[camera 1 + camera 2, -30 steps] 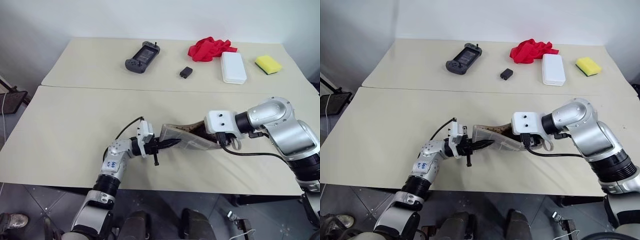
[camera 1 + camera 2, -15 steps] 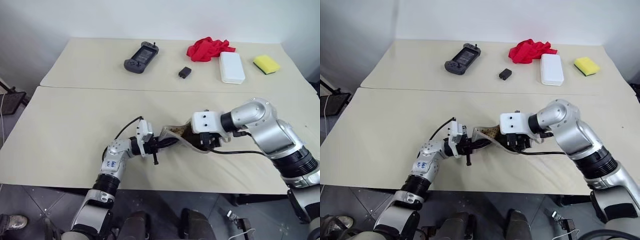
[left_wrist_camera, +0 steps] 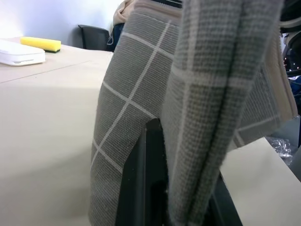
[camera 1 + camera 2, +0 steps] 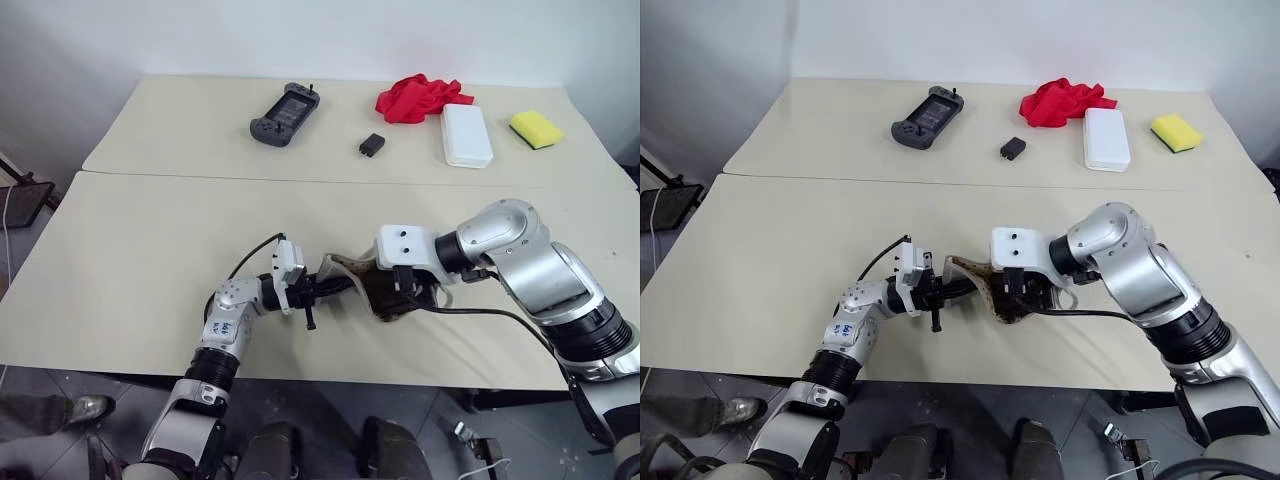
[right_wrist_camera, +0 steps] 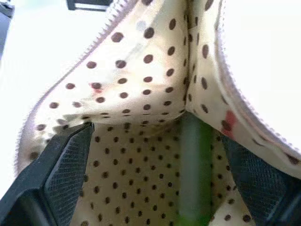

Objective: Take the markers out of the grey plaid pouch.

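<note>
Right wrist view had the right pincer [image 5: 155, 183] spread wide inside the flat grey plaid fabric pouch [image 4: 345, 275], a stubby lime-green marker [image 5: 194, 174] lying between its fingers on the dotted lining, long axis running along the pincer's reach. Left pincer [image 3: 157, 188] was clamped shut on the pouch's edge above the beige bench [image 4: 150, 250]. Risk, I'd guess: closing off-centre grabs lining and drags the pouch.
</note>
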Controlling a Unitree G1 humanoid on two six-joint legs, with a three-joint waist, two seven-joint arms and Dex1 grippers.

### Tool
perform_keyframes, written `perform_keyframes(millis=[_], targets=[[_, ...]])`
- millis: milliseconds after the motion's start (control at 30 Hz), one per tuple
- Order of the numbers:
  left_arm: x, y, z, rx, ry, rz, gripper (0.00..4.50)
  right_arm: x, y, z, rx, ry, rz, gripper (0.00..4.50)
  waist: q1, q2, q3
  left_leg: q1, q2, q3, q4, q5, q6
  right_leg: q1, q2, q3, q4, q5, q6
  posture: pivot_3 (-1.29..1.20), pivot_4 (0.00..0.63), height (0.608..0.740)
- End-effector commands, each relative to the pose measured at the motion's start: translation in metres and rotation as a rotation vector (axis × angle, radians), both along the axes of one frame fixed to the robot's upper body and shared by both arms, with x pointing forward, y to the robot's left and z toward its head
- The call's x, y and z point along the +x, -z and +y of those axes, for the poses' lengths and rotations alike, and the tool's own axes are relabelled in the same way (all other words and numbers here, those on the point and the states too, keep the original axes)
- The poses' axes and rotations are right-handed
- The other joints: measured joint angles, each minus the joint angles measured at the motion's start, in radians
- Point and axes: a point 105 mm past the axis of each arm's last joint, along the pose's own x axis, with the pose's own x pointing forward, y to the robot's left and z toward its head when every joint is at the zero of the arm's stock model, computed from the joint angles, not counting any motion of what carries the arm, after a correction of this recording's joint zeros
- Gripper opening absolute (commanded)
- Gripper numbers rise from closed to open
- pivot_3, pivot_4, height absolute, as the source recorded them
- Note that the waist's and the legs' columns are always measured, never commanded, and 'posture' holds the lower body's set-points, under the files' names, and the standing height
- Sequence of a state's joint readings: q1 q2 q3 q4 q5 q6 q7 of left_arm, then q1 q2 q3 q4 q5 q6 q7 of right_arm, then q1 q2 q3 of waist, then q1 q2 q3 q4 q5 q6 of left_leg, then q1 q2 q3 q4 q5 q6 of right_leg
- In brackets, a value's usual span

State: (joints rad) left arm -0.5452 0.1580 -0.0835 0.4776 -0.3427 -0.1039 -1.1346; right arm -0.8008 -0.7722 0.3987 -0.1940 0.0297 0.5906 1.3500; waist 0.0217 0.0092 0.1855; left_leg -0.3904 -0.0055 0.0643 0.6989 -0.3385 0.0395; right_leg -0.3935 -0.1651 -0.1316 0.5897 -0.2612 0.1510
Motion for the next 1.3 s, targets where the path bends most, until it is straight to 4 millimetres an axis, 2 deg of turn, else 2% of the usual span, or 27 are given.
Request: perform_keyframes(millis=[33, 100, 333, 467, 633, 833, 867, 967, 1100, 1167, 1300], targets=[[0.001, -0.007, -0.002, -0.015, 0.004, -0.019, 0.0, 0.013, -0.003, -0.005, -0.025, 0.004, -0.098, 3.5, 0.0, 0.0, 0.0, 0.0, 0.0, 0.0, 0.0, 0.0, 0.0, 0.0, 0.0, 0.0, 0.0, 0.0, 0.0, 0.0, 0.15, 0.74], [0.002, -0.008, -0.002, -0.017, 0.002, -0.02, 0.0, 0.018, -0.002, -0.003, -0.035, 0.005, -0.148, 2.83, -0.001, 0.0, 0.0, 0.0, 0.0, 0.0, 0.0, 0.0, 0.0, 0.0, 0.0, 0.0, 0.0, 0.0, 0.0, 0.0, 0.15, 0.74], [0.003, -0.008, -0.001, -0.017, 0.001, -0.019, 0.0, 0.021, 0.009, 0.008, -0.102, 0.013, -0.216, 2.83, -0.002, 0.0, 0.0, 0.0, 0.0, 0.001, 0.0, 0.0, 0.0, 0.0, 0.0, 0.0, 0.0, 0.0, 0.0, 0.0, 0.15, 0.74], [0.004, -0.01, -0.001, -0.019, 0.0, -0.021, 0.0, 0.03, 0.021, 0.001, -0.197, 0.05, -0.256, 2.83, -0.001, 0.0, 0.0, 0.0, 0.0, 0.001, 0.0, 0.0, 0.0, 0.0, 0.0, 0.0, 0.0, 0.0, 0.0, 0.0, 0.15, 0.74], [0.005, -0.01, -0.001, -0.019, -0.002, -0.02, 0.0, 0.031, 0.044, -0.009, -0.26, 0.083, -0.191, 2.83, -0.001, 0.0, 0.0, 0.0, 0.0, 0.001, 0.0, 0.0, 0.0, 0.0, 0.0, 0.0, 0.0, 0.0, 0.0, 0.0, 0.15, 0.74], [0.008, -0.012, 0.0, -0.027, -0.013, -0.024, 0.0, 0.048, 0.062, -0.014, -0.254, 0.176, -0.145, 2.83, -0.014, -0.006, -0.005, 0.003, 0.0, 0.0, 0.0, 0.0, -0.001, 0.003, 0.001, 0.0, 0.001, 0.0, 0.0, 0.0, 0.15, 0.74], [0.008, -0.012, 0.0, -0.029, -0.015, -0.024, 0.0, 0.047, 0.061, -0.014, -0.257, 0.168, -0.141, 2.83, -0.018, -0.008, -0.006, 0.003, 0.0, 0.0, 0.0, 0.001, -0.001, 0.003, 0.001, 0.0, 0.001, 0.0, 0.0, 0.0, 0.15, 0.74], [0.008, -0.012, 0.002, -0.029, -0.017, -0.023, 0.0, 0.044, 0.059, -0.011, -0.236, 0.138, -0.127, 2.34, -0.02, -0.008, -0.006, 0.003, 0.002, -0.001, 0.0, 0.001, -0.001, 0.003, 0.0, 0.0, 0.001, 0.0, 0.0, 0.0, 0.15, 0.74], [0.008, -0.013, 0.003, -0.031, -0.025, -0.022, 0.0, 0.043, 0.045, -0.004, -0.186, 0.089, -0.168, 1.15, -0.022, -0.008, -0.006, 0.003, 0.002, -0.001, 0.0, 0.001, -0.001, 0.003, 0.0, 0.0, 0.001, 0.0, 0.0, 0.0, 0.15, 0.74], [0.008, -0.013, 0.004, -0.029, -0.026, -0.022, 0.0, 0.043, 0.032, 0.003, -0.134, 0.055, -0.206, 1.06, -0.022, -0.008, -0.006, 0.003, 0.002, -0.001, 0.0, 0.001, -0.001, 0.002, 0.0, 0.0, 0.001, 0.0, 0.0, 0.0, 0.15, 0.74], [0.008, -0.012, 0.005, -0.027, -0.029, -0.021, 0.0, 0.041, 0.007, 0.003, -0.071, 0.016, -0.267, 1.06, -0.022, -0.008, -0.006, 0.002, 0.002, -0.001, -0.001, 0.001, -0.001, 0.001, 0.0, 0.0, 0.001, 0.0, 0.0, 0.0, 0.15, 0.74]])
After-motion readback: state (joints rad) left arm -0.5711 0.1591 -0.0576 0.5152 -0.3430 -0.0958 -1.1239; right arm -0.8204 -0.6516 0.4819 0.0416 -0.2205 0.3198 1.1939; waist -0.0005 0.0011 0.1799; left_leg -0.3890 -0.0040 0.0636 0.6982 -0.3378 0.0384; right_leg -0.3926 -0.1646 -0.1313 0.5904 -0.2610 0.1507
